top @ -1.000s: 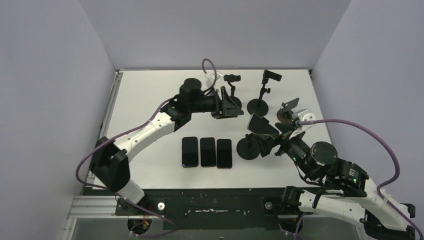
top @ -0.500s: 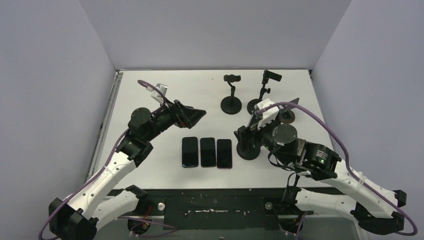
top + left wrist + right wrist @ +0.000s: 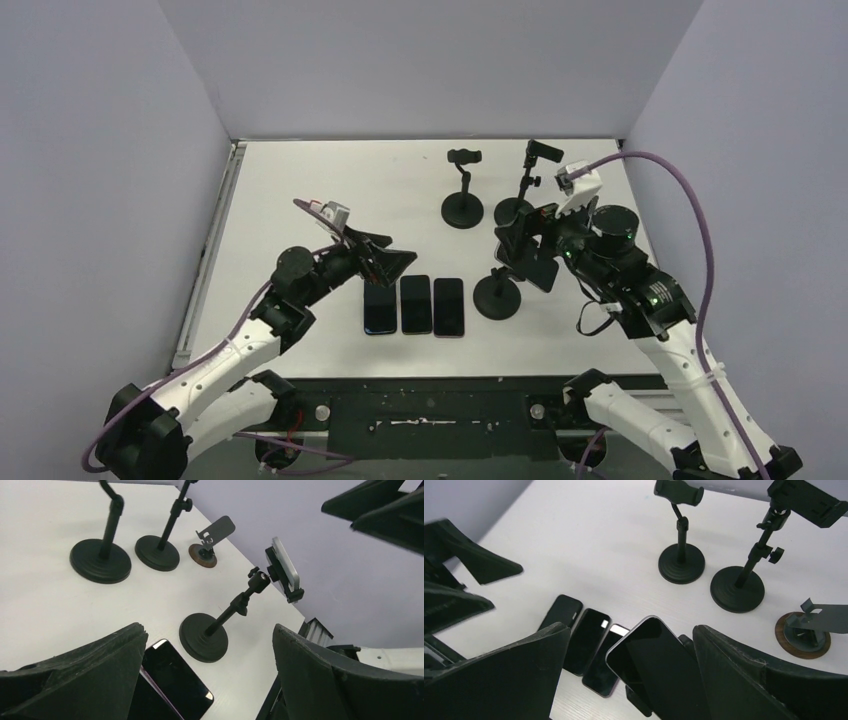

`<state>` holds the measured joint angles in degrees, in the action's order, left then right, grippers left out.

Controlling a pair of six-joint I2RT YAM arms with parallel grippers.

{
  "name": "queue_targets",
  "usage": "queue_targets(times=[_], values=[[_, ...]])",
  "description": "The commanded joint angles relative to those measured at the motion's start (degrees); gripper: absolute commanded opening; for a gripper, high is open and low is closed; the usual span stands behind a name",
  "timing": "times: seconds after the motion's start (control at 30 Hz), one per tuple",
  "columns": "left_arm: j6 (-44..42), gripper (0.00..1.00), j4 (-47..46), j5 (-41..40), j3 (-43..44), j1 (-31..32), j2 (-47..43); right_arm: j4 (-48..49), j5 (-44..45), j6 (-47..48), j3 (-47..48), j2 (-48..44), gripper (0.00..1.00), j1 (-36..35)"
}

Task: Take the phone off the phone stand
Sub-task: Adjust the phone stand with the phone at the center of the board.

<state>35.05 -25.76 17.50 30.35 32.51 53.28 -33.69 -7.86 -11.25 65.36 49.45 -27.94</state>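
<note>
Since a second ago the left arm has pulled back from the far stands, and the left tool (image 3: 396,255) now hangs released, jaws spread wide and empty, over the row of flat phones (image 3: 414,305) on the tabletop (image 3: 300,180). The right arm has swung round, and the right tool (image 3: 631,629) stands wide open either side of the phone (image 3: 661,667). That phone is still clamped on the phone stand (image 3: 204,636). The left wrist shows it edge-on atop the tilted stem. The right wrist shows its dark screen.
</note>
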Motion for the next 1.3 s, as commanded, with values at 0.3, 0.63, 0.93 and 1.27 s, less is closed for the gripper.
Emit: queue_targets(times=[0.3,0.63,0.93,1.27], values=[[-31.1,0.88,-29.4,-14.4,6.5,26.0,26.8,-1.1,-1.3,-10.5,4.3,-7.4,0.97,0.7],[-34.8,0.88,-36.5,-12.1,17.9,26.6,46.2,-2.9,-0.9,-10.2,4.8,-9.6,0.97,0.7],[-36.1,0.81,-39.4,-9.1,20.7,25.9,53.6,-2.8,-1.3,-8.4,4.7,-7.9,0.97,0.6],[-32.3,0.62,-46.2,-3.7,21.9,22.7,57.8,-0.7,-0.2,-7.2,2.2,-7.4,0.97,0.6]])
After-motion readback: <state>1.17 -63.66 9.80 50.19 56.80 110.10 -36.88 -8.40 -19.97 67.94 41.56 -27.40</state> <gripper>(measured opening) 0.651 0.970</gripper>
